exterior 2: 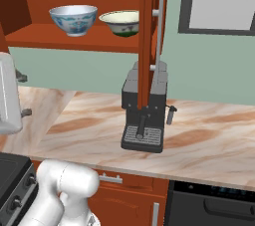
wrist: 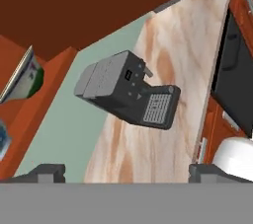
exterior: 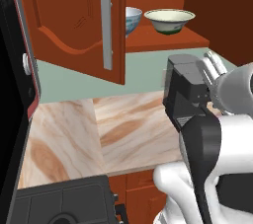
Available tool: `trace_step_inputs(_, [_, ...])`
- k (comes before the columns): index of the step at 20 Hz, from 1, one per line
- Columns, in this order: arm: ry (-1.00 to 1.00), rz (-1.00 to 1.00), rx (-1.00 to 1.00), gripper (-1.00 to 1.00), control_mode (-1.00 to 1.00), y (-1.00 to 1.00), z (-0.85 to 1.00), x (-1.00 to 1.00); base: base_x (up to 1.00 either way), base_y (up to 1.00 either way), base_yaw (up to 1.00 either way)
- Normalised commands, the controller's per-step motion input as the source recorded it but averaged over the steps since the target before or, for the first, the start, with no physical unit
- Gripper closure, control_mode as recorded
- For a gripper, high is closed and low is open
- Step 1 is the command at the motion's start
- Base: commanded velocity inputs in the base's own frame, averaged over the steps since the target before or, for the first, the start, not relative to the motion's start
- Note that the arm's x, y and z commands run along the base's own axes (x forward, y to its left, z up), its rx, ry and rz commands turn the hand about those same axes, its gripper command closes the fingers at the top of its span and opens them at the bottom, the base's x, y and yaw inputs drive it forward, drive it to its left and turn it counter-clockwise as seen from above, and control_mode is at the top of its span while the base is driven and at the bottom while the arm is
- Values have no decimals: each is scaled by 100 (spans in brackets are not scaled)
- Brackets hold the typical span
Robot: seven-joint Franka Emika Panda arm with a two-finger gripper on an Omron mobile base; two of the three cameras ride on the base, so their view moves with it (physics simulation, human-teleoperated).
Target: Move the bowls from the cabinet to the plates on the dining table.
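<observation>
A marble-look counter [exterior 2: 199, 145] of beige with brown veins runs beneath a pale green wall [exterior 2: 209, 65]; under its front edge sit red-brown lower cabinets [exterior 2: 124, 195] with grey handles, and a black oven front [exterior 2: 214, 205] shows at 5 o'clock in the right base view. A black coffee machine [exterior 2: 144, 113] stands on the counter, just under the edge of an open door. At 9 o'clock in that same view the robot's own pale gripper hangs over the counter (its far side is cut off by the frame). A dark-framed window or picture [exterior 2: 219, 1] hangs at 1 o'clock.

Above the counter the cabinet [exterior: 163, 38] stands with its carved door [exterior: 79, 20] swung open, the vertical grey bar handle [exterior: 105, 26] facing out. On its shelf rest both bowls, close together but apart: the cream bowl [exterior: 169, 20] with a green band near its foot, and the pale blue-patterned bowl [exterior 2: 73, 19], which in the left base view is half hidden behind the door at 12 o'clock.

In the hand view the gripper [wrist: 126, 171] points toward the coffee machine, its fingertips [wrist: 47, 171] spread wide with nothing between them; the cream bowl lies at 9 o'clock there, tilted by the camera's roll.
</observation>
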Motion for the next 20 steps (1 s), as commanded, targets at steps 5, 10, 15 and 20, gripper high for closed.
trace_step_inputs(5, [16,57,4,-100,-100,-18,-3,14,0,0,0])
trace_step_inputs(10, [13,57,6,-100,-100,-6,12,18,0,0,0])
trace_step_inputs(15, [17,47,0,-100,-100,6,1,65,0,0,0])
trace_step_inputs(20, [18,24,-3,-100,-100,27,-4,90,0,0,0])
